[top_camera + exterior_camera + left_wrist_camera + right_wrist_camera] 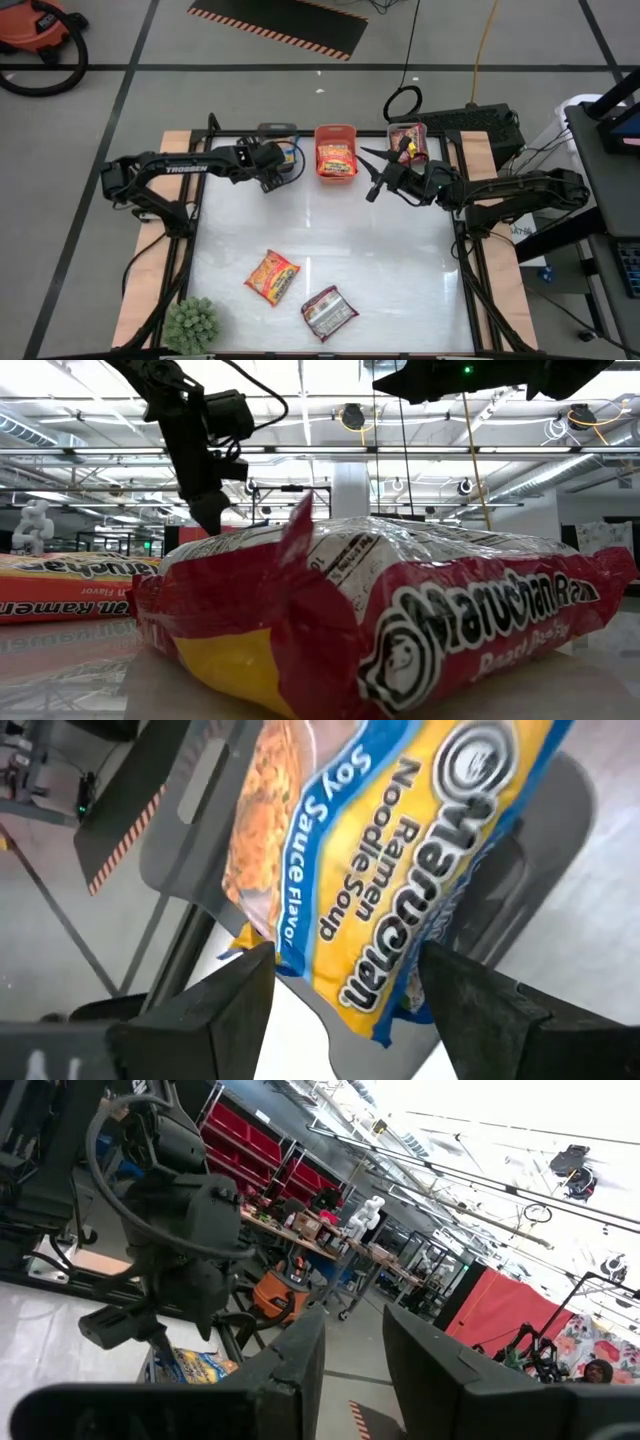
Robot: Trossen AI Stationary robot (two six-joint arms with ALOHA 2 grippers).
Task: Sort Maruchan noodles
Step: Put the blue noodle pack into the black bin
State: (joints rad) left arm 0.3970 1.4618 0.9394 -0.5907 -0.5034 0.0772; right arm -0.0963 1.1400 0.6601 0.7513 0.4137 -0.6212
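The left gripper (283, 165) hangs over the far edge of the table (400, 260), at a grey bin (520, 890). Its fingers (215, 1010) are spread, and a blue-and-yellow noodle packet (400, 870) — soy sauce flavour by its label — lies just past the fingertips, over the bin; whether the fingers touch it I cannot tell.

The right gripper (372, 175) is lifted above the far middle of the table, pointing toward the left arm. Its fingers (300, 1370) stand a little apart with nothing between them.

Just beside it, an orange bin (336, 132) at the far edge holds an orange-yellow packet (337, 158). A clear bin (408, 130) further right holds a red packet (408, 147).

Two packets lie flat on the near part of the table — an orange-yellow one (272, 276) and, just beside it, a red-silver one (329, 311), which fills the low view. A small green plant (191, 324) sits at the near left corner.
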